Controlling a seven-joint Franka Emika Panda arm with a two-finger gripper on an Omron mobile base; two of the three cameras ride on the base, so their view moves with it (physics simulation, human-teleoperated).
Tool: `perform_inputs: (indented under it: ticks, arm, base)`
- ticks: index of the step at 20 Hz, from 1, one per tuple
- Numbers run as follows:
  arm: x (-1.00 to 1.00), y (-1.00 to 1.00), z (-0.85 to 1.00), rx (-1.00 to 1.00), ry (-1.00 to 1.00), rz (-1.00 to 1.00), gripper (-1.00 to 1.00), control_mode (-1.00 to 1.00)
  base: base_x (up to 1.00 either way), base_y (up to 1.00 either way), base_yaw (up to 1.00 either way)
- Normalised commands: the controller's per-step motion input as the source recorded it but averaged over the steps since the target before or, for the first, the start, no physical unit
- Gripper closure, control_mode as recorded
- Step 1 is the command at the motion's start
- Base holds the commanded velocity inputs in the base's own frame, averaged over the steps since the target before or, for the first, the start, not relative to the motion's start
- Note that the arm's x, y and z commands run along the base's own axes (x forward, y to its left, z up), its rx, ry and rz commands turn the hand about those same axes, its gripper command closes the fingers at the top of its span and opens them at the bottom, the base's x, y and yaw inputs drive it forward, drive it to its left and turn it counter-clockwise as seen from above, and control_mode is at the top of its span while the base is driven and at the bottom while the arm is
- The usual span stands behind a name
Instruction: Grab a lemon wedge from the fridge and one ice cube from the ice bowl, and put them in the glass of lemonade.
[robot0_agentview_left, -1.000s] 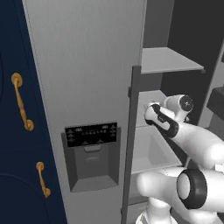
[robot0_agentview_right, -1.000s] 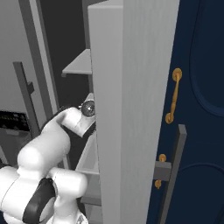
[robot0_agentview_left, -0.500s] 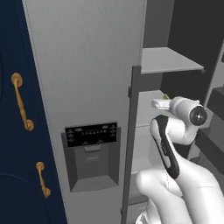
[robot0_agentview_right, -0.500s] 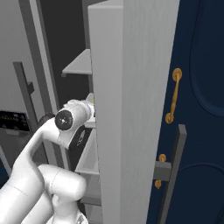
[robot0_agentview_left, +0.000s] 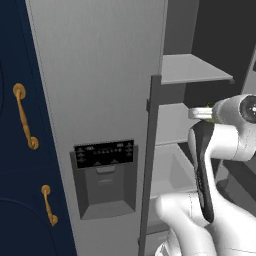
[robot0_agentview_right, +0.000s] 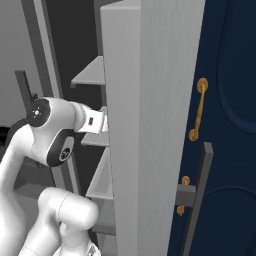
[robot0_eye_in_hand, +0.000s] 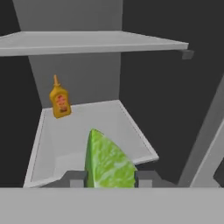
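Note:
The lemon wedge (robot0_eye_in_hand: 107, 162), yellow-green and pointed, stands upright between my two fingertips in the hand view, and my gripper (robot0_eye_in_hand: 109, 178) is shut on it. A speck of green shows at the gripper (robot0_agentview_left: 206, 112) in the left base view, where the hand reaches into the open grey fridge (robot0_agentview_left: 100, 75) at middle-shelf height. In the right base view the gripper (robot0_agentview_right: 102, 122) pokes behind the edge of the open fridge door (robot0_agentview_right: 150, 125), which hides its fingers. The ice bowl and the glass of lemonade are out of view.
Ahead of the hand lies a pale fridge shelf (robot0_eye_in_hand: 92, 127) with a small yellow bottle (robot0_eye_in_hand: 60, 101) at its back left, and another shelf (robot0_eye_in_hand: 87, 41) above. Navy cabinets with brass handles (robot0_agentview_left: 25, 117) flank the fridge. The dispenser recess (robot0_agentview_left: 105, 175) is on the shut door.
The wrist has swung up and to the right in the left base view, turning the hand level at shelf height. The jaws have narrowed slightly on the wedge.

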Motion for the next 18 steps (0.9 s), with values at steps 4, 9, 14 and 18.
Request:
perform_inputs:
  ticks: [4, 9, 14, 18]
  arm:
    - [-1.00, -0.02, -0.08, -0.01, 0.09, 0.00, 1.00, -1.00]
    - [-0.80, 0.00, -0.13, -0.01, -0.02, 0.08, 1.00, 1.00]
    - [0.00, 0.00, 0.00, 0.00, 0.00, 0.00, 1.00, 1.00]
    - [0.00, 0.00, 0.00, 0.00, 0.00, 0.00, 1.00, 1.00]
  base:
    - [0.00, 0.00, 0.00]
    - [-0.20, 0.04, 0.04]
    - [-0.96, 0.52, 0.43]
    - [-0.31, 0.67, 0.78]
